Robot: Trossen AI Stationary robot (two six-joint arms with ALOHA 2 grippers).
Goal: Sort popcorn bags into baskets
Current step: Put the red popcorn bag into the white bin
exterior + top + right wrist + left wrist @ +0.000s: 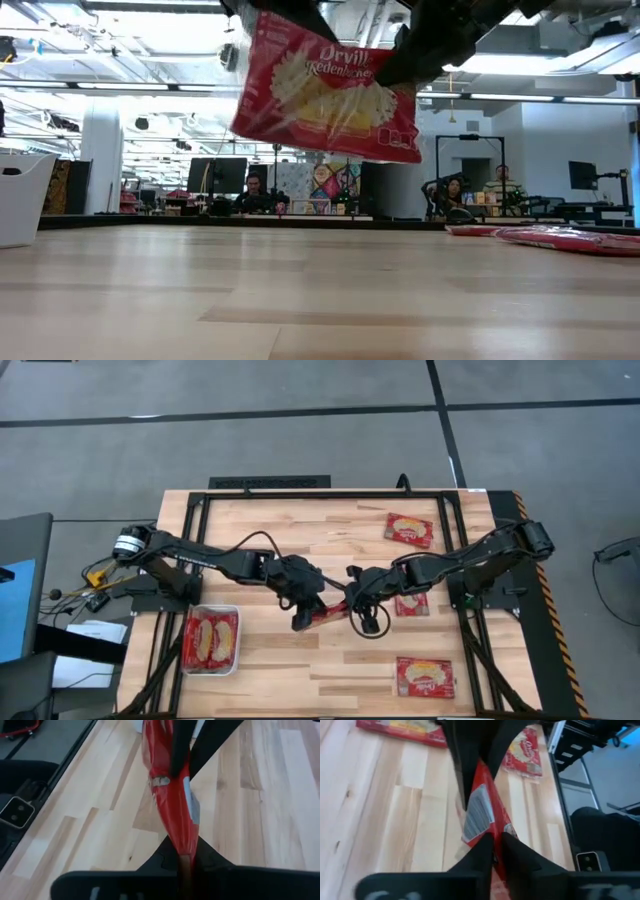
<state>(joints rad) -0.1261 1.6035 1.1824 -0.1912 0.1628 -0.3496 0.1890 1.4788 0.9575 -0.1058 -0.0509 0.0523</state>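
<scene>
Both grippers, the left gripper and right gripper, were clamped shut on one popcorn bag held above the table centre.

We see a red popcorn bag hanging in the air near the top middle of the picture. It has a yellow popcorn picture and white letters on it. It is tilted, and it does not touch the tabletop. Dark robot parts hold it at its top edge, one on its upper left and one on its upper right. At the far left edge stands a white basket. At the far right, more red bags lie flat on the wood. Far behind, people sit at desks with screens.
</scene>
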